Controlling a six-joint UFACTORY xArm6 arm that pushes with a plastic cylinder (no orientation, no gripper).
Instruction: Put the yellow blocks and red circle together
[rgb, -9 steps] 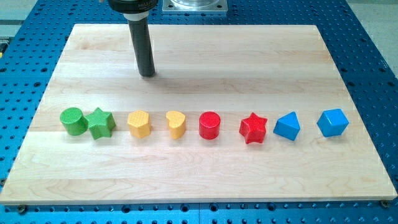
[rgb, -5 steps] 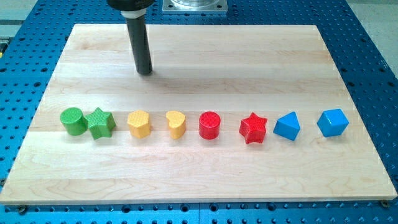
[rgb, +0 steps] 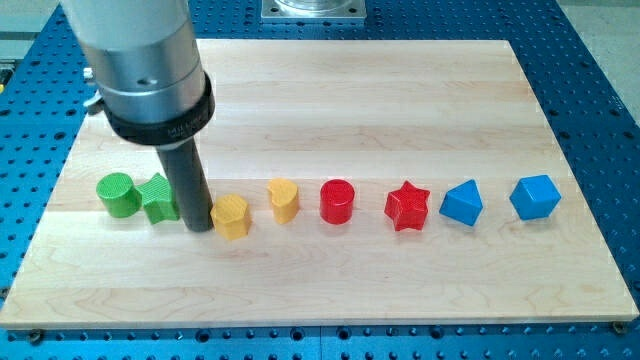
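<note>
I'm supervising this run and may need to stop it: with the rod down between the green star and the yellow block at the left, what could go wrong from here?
My tip sits tight between the green star and the yellow hexagonal block, so a sideways slip could drag the star along.

The hexagonal block lies lower than the yellow heart; a straight push rightward may slide it past rather than against the heart.

A hard push could chain through the red circle into the red star.

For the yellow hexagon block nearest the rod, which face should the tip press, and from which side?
Press the left face of the yellow hexagon block, coming from the view's left. My tip sits beside that face already; the yellow heart block and red cylinder block lie rightward.
</note>
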